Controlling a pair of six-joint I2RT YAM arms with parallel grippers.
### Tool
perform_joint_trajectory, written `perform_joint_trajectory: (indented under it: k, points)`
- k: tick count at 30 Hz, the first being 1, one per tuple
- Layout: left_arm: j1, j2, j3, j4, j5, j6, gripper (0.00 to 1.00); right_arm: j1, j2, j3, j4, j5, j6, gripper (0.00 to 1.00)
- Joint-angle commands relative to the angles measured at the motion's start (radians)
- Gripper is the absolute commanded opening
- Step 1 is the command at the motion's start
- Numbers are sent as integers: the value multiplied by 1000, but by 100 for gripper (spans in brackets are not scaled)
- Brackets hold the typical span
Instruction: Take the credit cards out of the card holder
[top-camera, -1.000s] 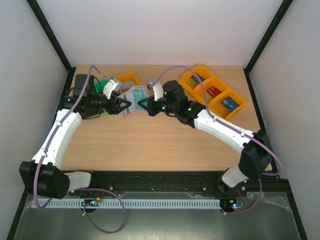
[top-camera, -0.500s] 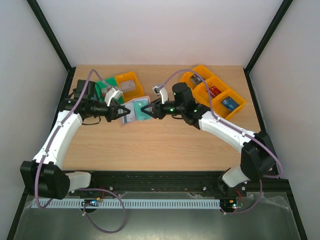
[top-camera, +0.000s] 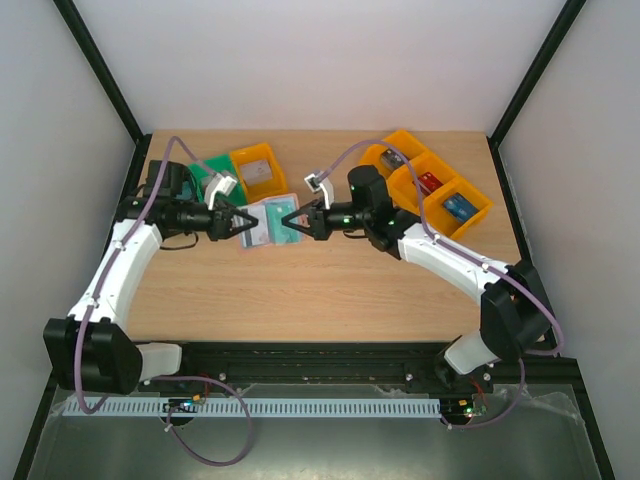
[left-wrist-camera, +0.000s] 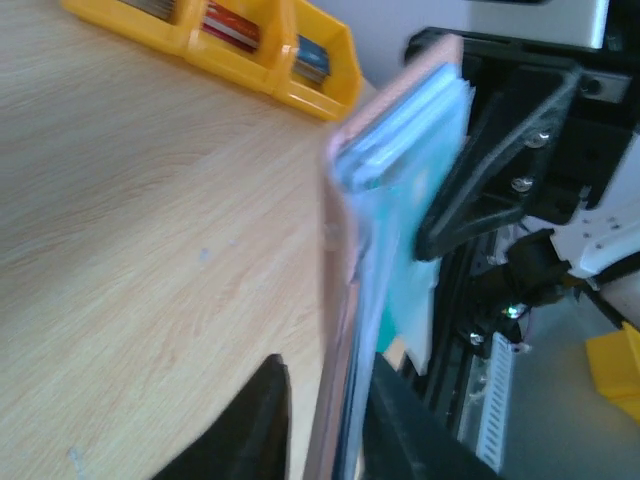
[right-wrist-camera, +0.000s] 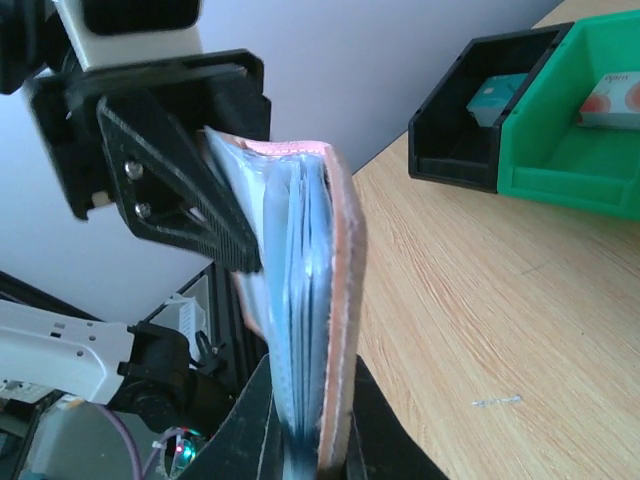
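Two grippers: left gripper (top-camera: 243, 222) and right gripper (top-camera: 289, 220) face each other nose to nose, just on the near side of the single orange plastic bin (top-camera: 258, 170).
Left gripper state: narrow, fingers pinched on the holder's left end.
Right gripper state: narrow too, clamped on the holder's right end; its wrist view shows the fingers tight on both faces.
Card holder: small tan-brown bifold card holder with a light-blue inside (top-camera: 262, 222), spread open between both grippers. It is just in front of the orange bin and looks lifted off the wooden table (top-camera: 300, 290).
Holder look: thin and floppy. Both wrist views see it edge-on, with a tan skin outside and stacked blue layers inside that bow a little.
Credit cards: thin flat credit cards; a teal one (top-camera: 280, 223) shows in the panel further right of the orange bin. The others are tucked in, and I cannot tell the count.
Done: holder open and held, that's it.
Left: every card, I judge. None lies loose near the orange bin, and neither gripper has a card alone. One gripper must let go and re-pinch a card edge.
Other: green plastic bin (top-camera: 215, 168) touching the orange bin's left side; row of orange bins (top-camera: 430, 185) well to its right.
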Motion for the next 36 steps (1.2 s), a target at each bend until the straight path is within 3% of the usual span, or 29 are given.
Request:
perform_joint_trajectory:
  k: [1,3,7,13,15,19,22,29,32,36]
  points:
    - [80,14,-49,164,-58,-187,32,-34,6,-10,0,-2,59,2]
    - [117,34,-74,213,-186,-252,50,-57,22,1,-52,102,115,2]
    - [137,105,-50,197,-361,-236,62,-58,70,56,-190,390,187,1]
    - [129,49,-36,236,-446,-230,62,31,96,111,-312,853,179,1]
    - [86,-5,-47,251,-428,-203,61,61,116,142,-340,929,164,2]
    - [-104,-51,-63,251,-286,-165,55,77,139,163,-311,835,155,2]
    - [-159,-1,-70,277,-137,-208,47,78,120,151,-237,671,127,2]
    - [-149,63,-47,329,-10,-291,44,71,16,59,-35,365,82,2]
    - [-141,54,-58,354,-25,-310,44,68,2,48,17,269,82,2]
    - [-55,43,-73,396,29,-365,40,56,-22,20,103,163,107,2]
